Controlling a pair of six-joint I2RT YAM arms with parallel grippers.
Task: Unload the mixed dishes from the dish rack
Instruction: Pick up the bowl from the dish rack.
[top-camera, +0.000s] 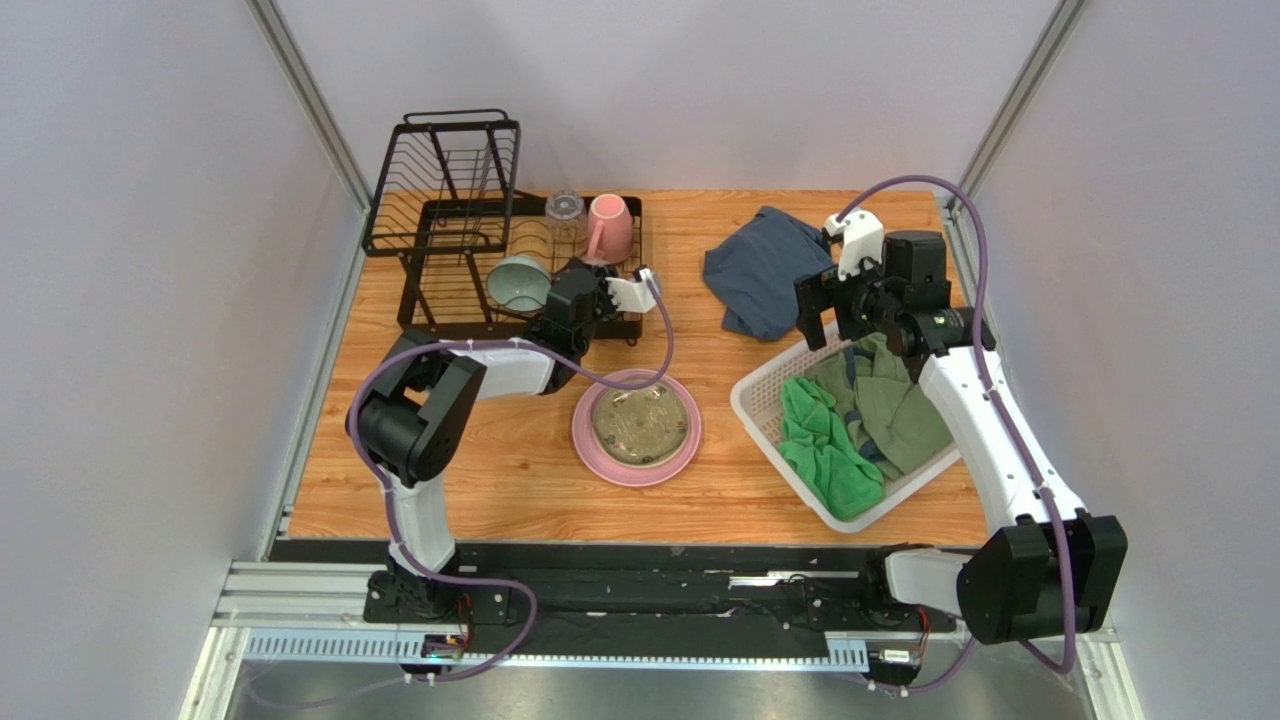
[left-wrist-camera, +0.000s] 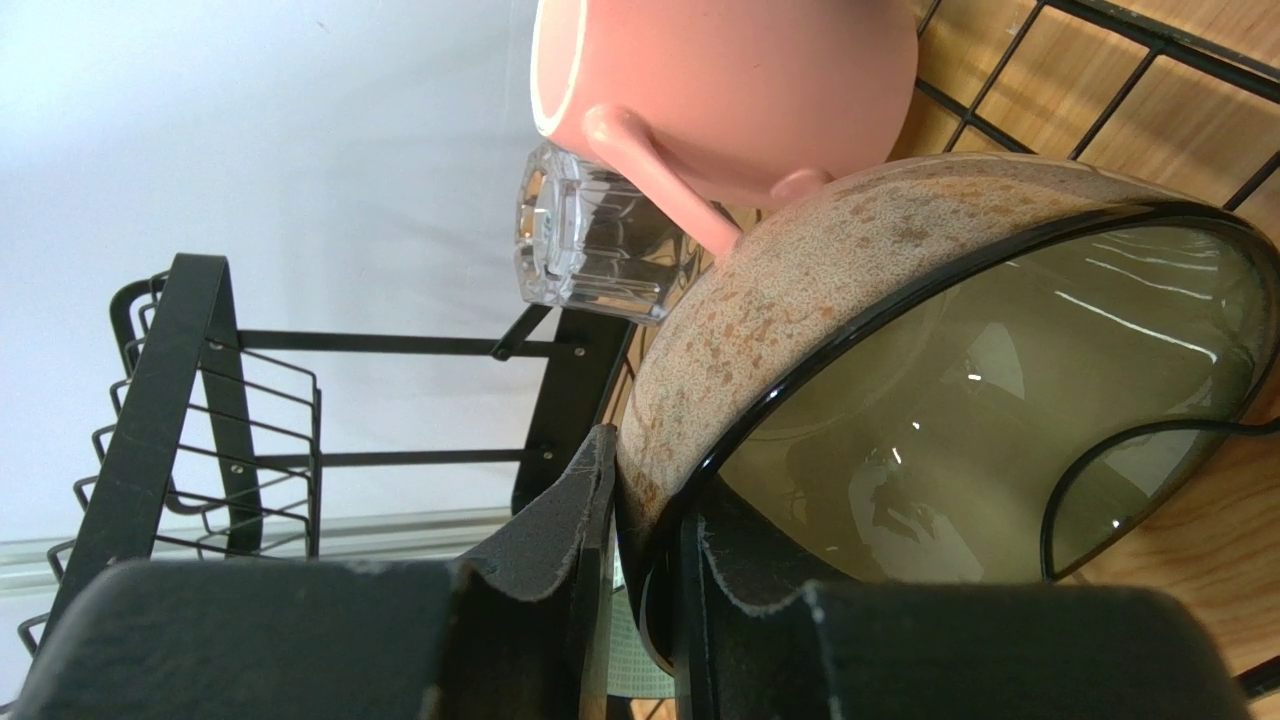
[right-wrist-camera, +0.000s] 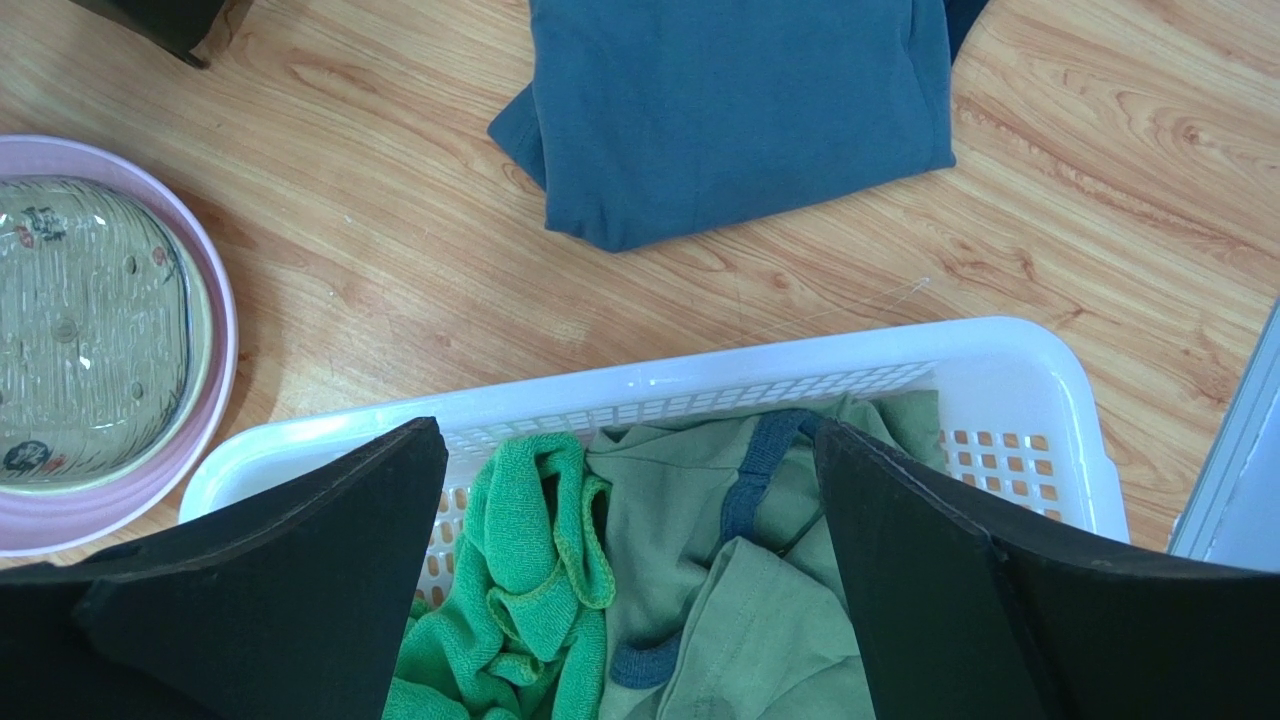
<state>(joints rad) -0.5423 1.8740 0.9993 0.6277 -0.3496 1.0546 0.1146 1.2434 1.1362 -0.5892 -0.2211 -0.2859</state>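
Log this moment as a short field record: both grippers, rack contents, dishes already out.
left gripper: shut on the rim of the tan-olive bowl, in the dish rack
right gripper: open, above the white basket of clothes
in rack: pink mug, glass tumbler
out on table: cream plate lying on the pink plate

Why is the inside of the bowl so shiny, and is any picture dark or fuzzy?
Left wrist view: the white streaks inside the tan-olive bowl are light bouncing off its glossy glaze, and the glass tumbler glints too; top view: even light, soft shadows on the table; right wrist view: sharp wood grain, but the right gripper has fingers that look like flat dark shapes.
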